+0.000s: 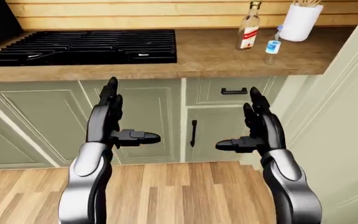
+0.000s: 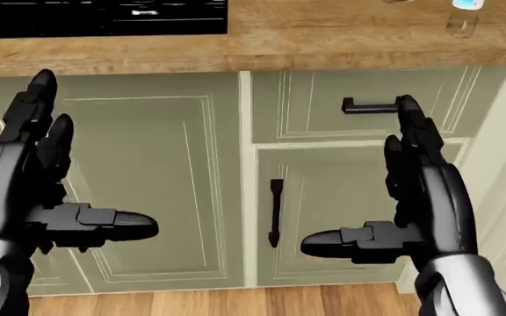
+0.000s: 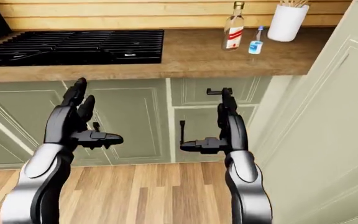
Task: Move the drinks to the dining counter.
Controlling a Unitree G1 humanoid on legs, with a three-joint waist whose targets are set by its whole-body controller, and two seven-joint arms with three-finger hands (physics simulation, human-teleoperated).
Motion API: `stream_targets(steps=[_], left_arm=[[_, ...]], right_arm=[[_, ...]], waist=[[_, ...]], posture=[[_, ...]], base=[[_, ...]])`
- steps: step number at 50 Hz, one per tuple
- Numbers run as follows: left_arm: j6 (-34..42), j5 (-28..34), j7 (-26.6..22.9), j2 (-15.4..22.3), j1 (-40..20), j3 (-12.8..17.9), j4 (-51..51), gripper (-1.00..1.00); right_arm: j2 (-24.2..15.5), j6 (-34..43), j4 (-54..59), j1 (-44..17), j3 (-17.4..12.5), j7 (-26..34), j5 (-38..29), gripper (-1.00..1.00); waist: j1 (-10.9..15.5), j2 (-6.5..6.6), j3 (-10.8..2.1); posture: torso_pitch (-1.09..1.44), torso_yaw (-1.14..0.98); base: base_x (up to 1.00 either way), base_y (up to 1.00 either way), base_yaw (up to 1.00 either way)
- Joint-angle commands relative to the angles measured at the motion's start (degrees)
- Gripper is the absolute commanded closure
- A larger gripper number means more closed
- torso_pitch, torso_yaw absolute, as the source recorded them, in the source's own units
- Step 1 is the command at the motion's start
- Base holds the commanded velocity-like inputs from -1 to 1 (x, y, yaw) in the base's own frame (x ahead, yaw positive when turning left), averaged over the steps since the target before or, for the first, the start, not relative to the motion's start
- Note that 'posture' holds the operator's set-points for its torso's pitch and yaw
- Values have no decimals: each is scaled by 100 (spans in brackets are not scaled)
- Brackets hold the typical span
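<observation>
Two drinks stand on the wooden counter (image 1: 210, 58) at the upper right of the left-eye view: a clear liquor bottle with a red label (image 1: 248, 29) and a small water bottle with a blue label (image 1: 272, 46). Both are upright and close together. My left hand (image 1: 120, 123) and right hand (image 1: 247, 128) are raised before the cabinet doors, well below the counter top. Each hand is open, fingers pointing up and thumb turned inward, holding nothing. In the head view only the bases of both bottles show at the top edge.
A black gas stove (image 1: 86, 45) fills the counter's left part. A white utensil holder (image 1: 299, 21) stands just right of the bottles. Pale green cabinet doors and a drawer with a black handle (image 1: 234, 91) are below. A tall cabinet panel (image 1: 347, 116) rises on the right, above wooden floor (image 1: 166, 191).
</observation>
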Motion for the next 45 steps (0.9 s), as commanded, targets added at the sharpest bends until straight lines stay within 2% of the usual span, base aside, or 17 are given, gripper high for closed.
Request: stream_targets(steps=[1,5,9,10,12,18,21,22,23,24,28,33,34,35,36,38,45], left_arm=[[34,-106,46,64,-146,29,-214,-100],[246,-174,96,141,-205,67,-420,-100],[318,-200,102,181,-205,97,-512,-100],[311,-212,106,186,-213,117,-517,-100],[346,-232,84,193,-169,115,-596,-100],[138,-232,52,149,23,121,-591,-100],[85,-242,27,153,50,141,-559,-100],[89,-240,14,162,53,135,-568,-100],[48,-237,-4,169,61,139,-529,-100],[66,-227,-17,170,101,134,-581,-100],[175,-245,-50,208,59,224,-657,-100],[501,-277,-66,285,-9,304,-985,-100],[507,-278,-75,296,-8,320,-1004,-100],[613,-289,-75,310,-12,341,-1119,-100],[715,-296,-68,314,-19,351,-1227,-100],[822,-292,-51,317,-45,343,-1329,-100],[848,-231,-72,322,-105,287,-1324,-100]], right_arm=[[-36,44,-266,-140,-50,-1,61,-100],[-32,155,-505,-204,-95,-68,144,-100],[-48,223,-648,-203,-73,-85,183,-100],[-56,218,-658,-222,-80,-78,198,-100],[-55,179,-617,-244,-55,-90,182,-100],[-48,500,-926,-316,34,-142,151,-100],[-36,410,-817,-374,46,-125,138,-100],[-27,417,-842,-358,67,-132,126,-100],[-23,406,-841,-352,72,-133,117,-100],[-4,428,-863,-336,68,-136,136,-100],[27,587,-1081,-286,143,-91,233,-100],[5,661,-1418,-111,106,-1,215,-100],[3,685,-1514,-54,107,18,207,-100],[-8,695,-1613,11,108,46,186,-100],[-9,724,-1693,46,87,72,184,-100],[-12,808,-1816,63,62,100,176,-100],[-45,1062,-1969,-75,-92,102,244,-100]], waist=[[4,53,131],[116,-98,167],[103,-483,156],[136,-300,179],[76,-335,-8],[-71,-89,-39],[-81,233,-163],[-56,421,-120],[-19,240,7],[-60,336,203],[-110,514,-120],[-168,149,147],[-238,-48,126],[-310,-568,39],[-242,-482,92],[-400,-472,-105],[-268,-292,-96]], posture=[[0,0],[0,0],[0,0],[0,0],[0,0],[0,0],[0,0],[0,0],[0,0],[0,0],[0,0],[0,0],[0,0],[0,0],[0,0],[0,0],[0,0]], base=[[70,-8,0],[83,-6,0],[87,-5,0],[87,-2,0],[88,-2,0],[87,-2,0],[87,0,0],[88,0,0],[88,0,0],[87,0,0],[34,0,-13],[0,0,-100],[-8,0,-100],[-23,0,-100],[-34,0,-100],[-40,0,-100],[-41,0,-100]])
